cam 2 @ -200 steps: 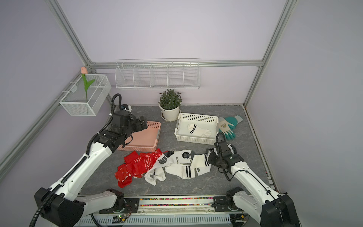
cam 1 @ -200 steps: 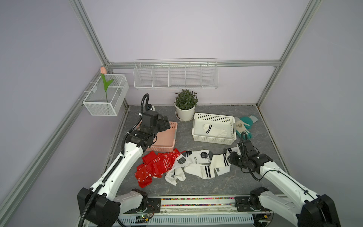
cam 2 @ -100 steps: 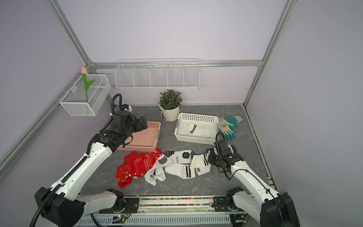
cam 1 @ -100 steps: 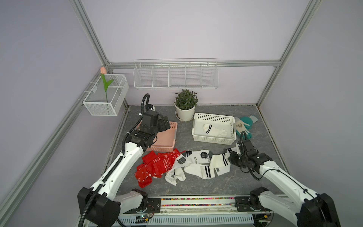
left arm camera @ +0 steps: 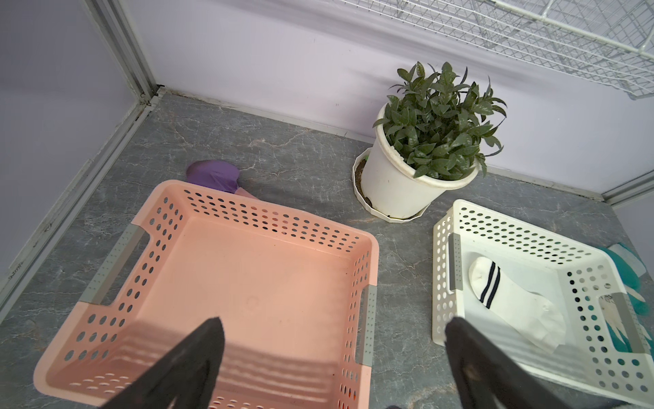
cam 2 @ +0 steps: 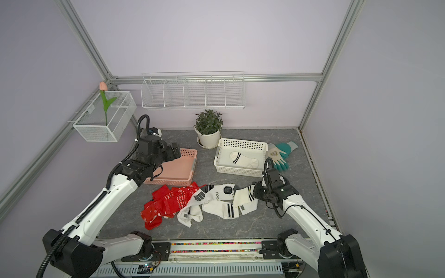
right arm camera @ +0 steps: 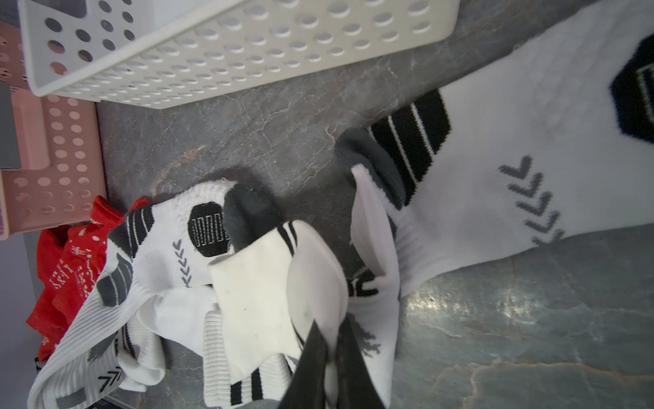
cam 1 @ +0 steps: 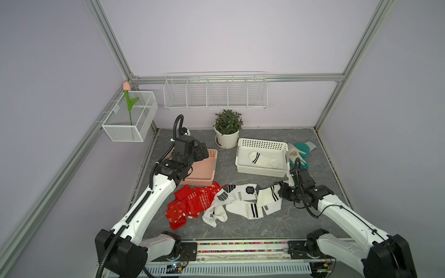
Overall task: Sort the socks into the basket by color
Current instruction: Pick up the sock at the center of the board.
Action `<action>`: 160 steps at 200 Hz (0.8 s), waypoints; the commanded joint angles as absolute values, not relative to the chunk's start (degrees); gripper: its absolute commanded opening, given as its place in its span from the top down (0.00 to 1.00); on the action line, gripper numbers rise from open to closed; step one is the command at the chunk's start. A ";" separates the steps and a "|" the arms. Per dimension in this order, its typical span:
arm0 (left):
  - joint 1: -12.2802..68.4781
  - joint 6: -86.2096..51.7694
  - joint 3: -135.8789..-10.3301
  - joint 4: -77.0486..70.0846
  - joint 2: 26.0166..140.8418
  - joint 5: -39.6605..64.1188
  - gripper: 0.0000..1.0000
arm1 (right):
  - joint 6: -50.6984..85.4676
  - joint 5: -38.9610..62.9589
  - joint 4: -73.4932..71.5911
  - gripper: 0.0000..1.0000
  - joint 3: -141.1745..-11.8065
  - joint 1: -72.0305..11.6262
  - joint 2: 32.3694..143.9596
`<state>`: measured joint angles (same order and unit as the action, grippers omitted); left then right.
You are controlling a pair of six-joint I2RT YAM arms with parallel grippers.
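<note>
The right tool [right arm camera: 331, 341] is pinched together on a fold of a white striped sock [right arm camera: 262, 283] at the right-arm end of the heap of white socks [cam 1: 240, 207]. That heap lies on the desk [cam 1: 277, 226] and touches the red socks [cam 1: 192, 202], which sit just in front of the pink basket [cam 1: 204, 167]. The left tool [left arm camera: 334, 324] hangs above that basket with its fingers wide apart, holding nothing, while 1 white sock [cam 1: 262, 160] lies inside the white basket [cam 1: 262, 142].
</note>
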<state>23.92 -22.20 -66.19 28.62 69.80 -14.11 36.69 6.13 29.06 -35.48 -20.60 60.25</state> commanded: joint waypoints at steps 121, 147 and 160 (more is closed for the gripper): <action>24.19 -22.24 -67.59 29.45 69.87 -15.29 0.01 | 31.71 15.05 35.41 0.93 -49.99 -22.65 63.03; 24.13 -22.23 -67.59 29.58 69.76 -15.29 0.01 | 30.44 15.06 36.38 0.93 -54.57 -23.43 65.13; 24.19 -22.21 -67.54 29.51 69.86 -15.33 0.01 | 30.14 15.58 36.45 0.93 -56.20 -23.79 66.27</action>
<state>23.97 -22.20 -66.19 28.62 69.80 -14.13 32.03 13.69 35.05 -53.30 -22.94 64.58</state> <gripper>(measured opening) 0.993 0.073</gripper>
